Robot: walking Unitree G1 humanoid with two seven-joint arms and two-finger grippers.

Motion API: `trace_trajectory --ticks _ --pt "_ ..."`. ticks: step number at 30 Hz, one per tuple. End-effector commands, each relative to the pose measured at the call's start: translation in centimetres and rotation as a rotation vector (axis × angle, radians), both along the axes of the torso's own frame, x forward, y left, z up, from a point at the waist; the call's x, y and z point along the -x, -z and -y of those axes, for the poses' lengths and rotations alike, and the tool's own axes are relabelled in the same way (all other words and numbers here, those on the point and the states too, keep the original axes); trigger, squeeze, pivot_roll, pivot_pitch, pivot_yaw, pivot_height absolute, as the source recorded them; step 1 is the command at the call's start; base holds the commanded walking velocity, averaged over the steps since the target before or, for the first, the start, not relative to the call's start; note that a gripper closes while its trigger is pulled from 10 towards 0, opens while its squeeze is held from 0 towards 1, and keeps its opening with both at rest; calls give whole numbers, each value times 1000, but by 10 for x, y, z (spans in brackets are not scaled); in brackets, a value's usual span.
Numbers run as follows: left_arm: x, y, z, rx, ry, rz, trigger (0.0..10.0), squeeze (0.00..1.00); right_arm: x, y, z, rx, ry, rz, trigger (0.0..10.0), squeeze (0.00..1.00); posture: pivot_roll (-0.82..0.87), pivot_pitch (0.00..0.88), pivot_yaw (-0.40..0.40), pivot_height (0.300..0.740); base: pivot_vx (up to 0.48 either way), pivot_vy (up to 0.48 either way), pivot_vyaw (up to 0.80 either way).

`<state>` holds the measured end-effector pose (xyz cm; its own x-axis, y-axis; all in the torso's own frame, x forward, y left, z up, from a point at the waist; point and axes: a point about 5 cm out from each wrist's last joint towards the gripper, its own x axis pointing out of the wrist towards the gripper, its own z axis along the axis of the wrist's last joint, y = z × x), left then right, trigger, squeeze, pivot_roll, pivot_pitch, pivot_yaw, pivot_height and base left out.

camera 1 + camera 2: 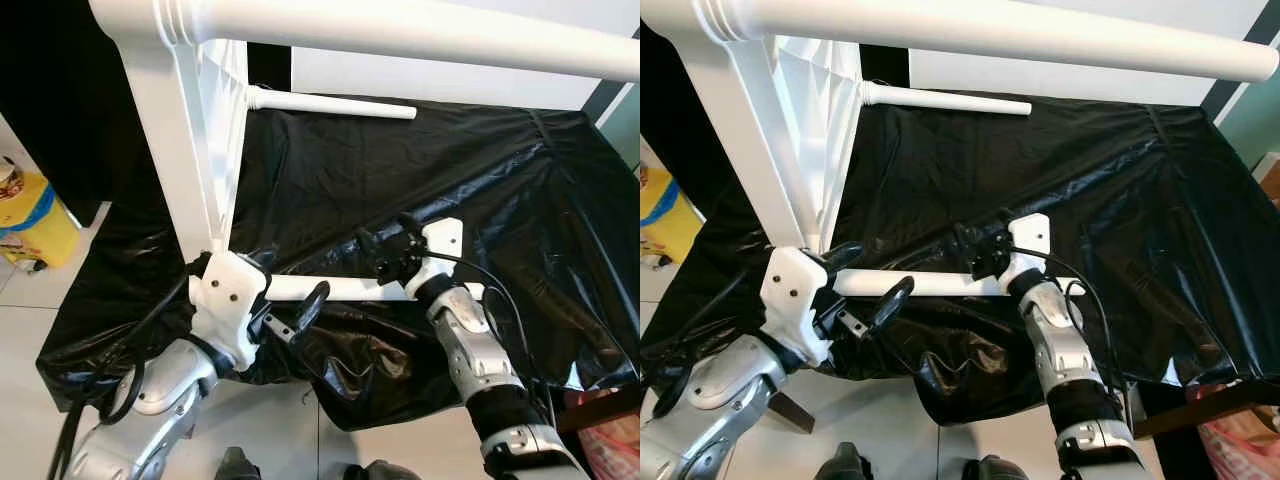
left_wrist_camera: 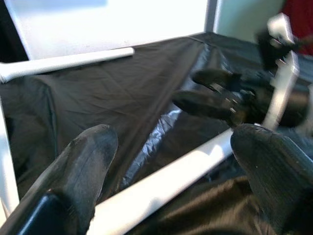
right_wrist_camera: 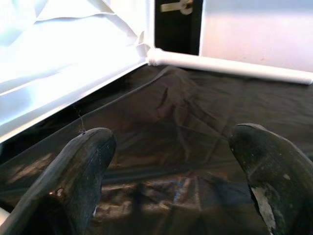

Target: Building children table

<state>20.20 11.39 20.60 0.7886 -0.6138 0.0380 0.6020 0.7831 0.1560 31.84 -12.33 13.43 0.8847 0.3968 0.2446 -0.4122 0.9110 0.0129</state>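
Basically, the table frame (image 1: 190,150) stood on its side on the black sheet (image 1: 420,180), one leg (image 1: 330,103) sticking out flat at the far corner, another leg (image 1: 420,30) running overhead. A white leg (image 1: 335,289) fixed to the frame's lower near corner lay across the sheet between both grippers. The left gripper (image 2: 171,161) sat at that leg's near end, right beside the frame's lower corner, fingers (image 2: 85,156) spread wide with the leg below and beyond them, and I saw no contact, so it held nothing. The right gripper (image 3: 171,171) was at the leg's other end, fingers (image 3: 83,166) likewise wide apart over bare sheet, nothing between them; I couldn't tell from the head views whether it touched the leg. My read of the risks: the leg was round and on slick, wrinkled plastic, so a one-sided close would probably shift it. The sheet was bunched just below both grippers and could get pinched in with the leg. The frame looked balanced on one edge right beside the left wrist, so a bump might tip it. Cable (image 1: 500,300) loops by the right wrist could snag.
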Motion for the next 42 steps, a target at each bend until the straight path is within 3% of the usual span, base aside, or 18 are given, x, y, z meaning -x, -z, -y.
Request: trace_trajectory --ticks 1,5,12,14,18,26,42 --pt "1 -1 8 25 133 3 10000 0 2 0 9 3 46 11 10000 0 84 87 -67 740 0 0 0" --pt "-12 -3 13 106 82 28 10000 0 4 -1 19 -6 127 21 10000 0 73 88 -63 740 0 0 0" --pt "-21 2 14 103 16 45 10000 0 7 -3 23 -19 171 23 10000 0 66 88 -64 740 0 0 0" --pt "-35 14 12 94 -91 29 10000 0 12 -4 25 -25 257 33 10000 0 58 86 -69 740 0 0 0" --pt "-50 26 6 106 -216 30 10000 0 20 -1 25 -18 349 29 10000 0 50 85 -69 740 0 0 0" --pt "-57 37 1 162 -278 6 10000 0 27 3 19 -26 342 17 10000 0 44 79 -67 740 0 0 0" --pt "-61 51 10 139 -276 27 10000 0 32 7 11 -3 351 -3 10000 0 33 57 -68 740 0 0 0"
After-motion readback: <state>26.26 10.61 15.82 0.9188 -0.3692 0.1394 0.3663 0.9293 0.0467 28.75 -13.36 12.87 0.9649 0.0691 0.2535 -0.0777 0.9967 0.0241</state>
